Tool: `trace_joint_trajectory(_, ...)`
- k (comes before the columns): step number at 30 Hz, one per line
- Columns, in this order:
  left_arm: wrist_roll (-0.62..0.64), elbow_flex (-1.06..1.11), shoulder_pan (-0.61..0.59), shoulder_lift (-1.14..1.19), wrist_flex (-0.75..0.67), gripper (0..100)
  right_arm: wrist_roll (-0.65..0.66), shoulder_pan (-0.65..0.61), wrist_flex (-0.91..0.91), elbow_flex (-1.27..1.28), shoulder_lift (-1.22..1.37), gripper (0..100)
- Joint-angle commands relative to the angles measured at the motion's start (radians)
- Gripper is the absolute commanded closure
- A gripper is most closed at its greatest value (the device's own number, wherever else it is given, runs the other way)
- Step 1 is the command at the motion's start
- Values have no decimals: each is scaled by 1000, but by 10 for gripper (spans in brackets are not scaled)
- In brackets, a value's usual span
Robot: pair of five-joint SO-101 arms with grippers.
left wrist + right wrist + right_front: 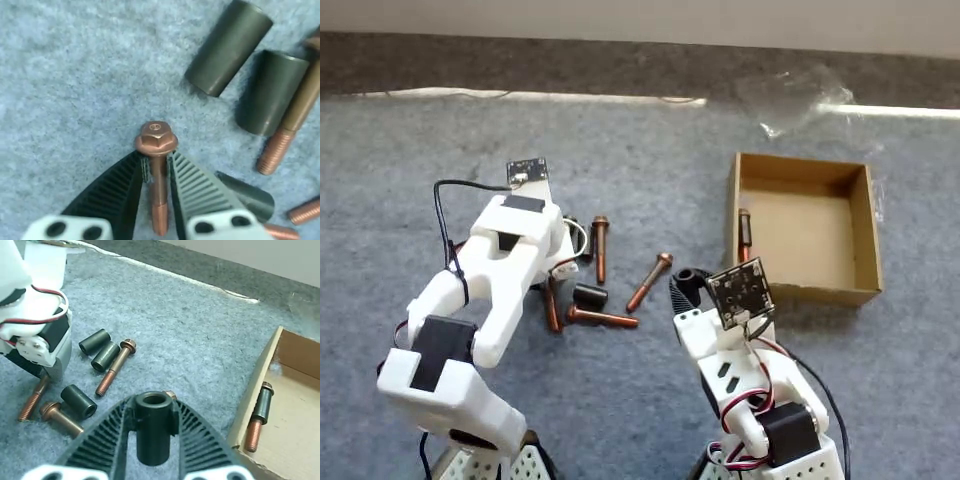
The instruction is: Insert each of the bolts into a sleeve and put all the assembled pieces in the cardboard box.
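Right gripper [152,402] sits nearest the arm bases, jaws closed narrow on a dark sleeve [151,435]. The sleeve is held upright with its open bore facing the wrist camera. The left gripper [157,156] is at 9 o'clock from it in the high view, jaws pinched on the shank of a copper bolt [156,137]. The hex head sticks out past the fingertips, low over the grey carpet [650,160]. A loose sleeve [590,296] lies on its side at 3 o'clock from the left gripper. A crosswise bolt [603,319] lies just beside it at 4 o'clock. A diagonal bolt [650,282] lies between the two grippers, head pointing to 1 o'clock. A lengthwise bolt [600,250] is at 1 o'clock from the left gripper, head toward 12. A sleeve pair [105,356] lies just beside it, partly under the left arm in the high view. The cardboard box [868,230] is at 2 o'clock from the right gripper. It holds one assembled piece [744,235], bolt through sleeve, lying along the 9 o'clock wall. A clear plastic bag [790,100] lies at 12 o'clock beyond the box.
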Motion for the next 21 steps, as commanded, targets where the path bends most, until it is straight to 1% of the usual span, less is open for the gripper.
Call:
trace_joint_trajectory(1, -110, -51, 10, -7, 51, 991, 6, -12, -33, -5, -12, 993)
trace_joint_trajectory(5, -204, -74, 10, -7, 81, 991, 6, -12, -33, -5, -12, 993)
trace_joint_trajectory(10, -316, -154, 10, -7, 178, 991, 12, -13, -35, -5, -12, 993)
trace_joint_trajectory(14, -333, -252, 10, -7, 287, 991, 12, -79, -35, -4, -12, 993)
trace_joint_trajectory(18, -333, -377, 10, -7, 437, 991, 12, -153, -44, 27, -12, 993)
trace_joint_trajectory(21, -333, -449, 10, -8, 514, 996, 12, -166, -120, 77, -12, 993)
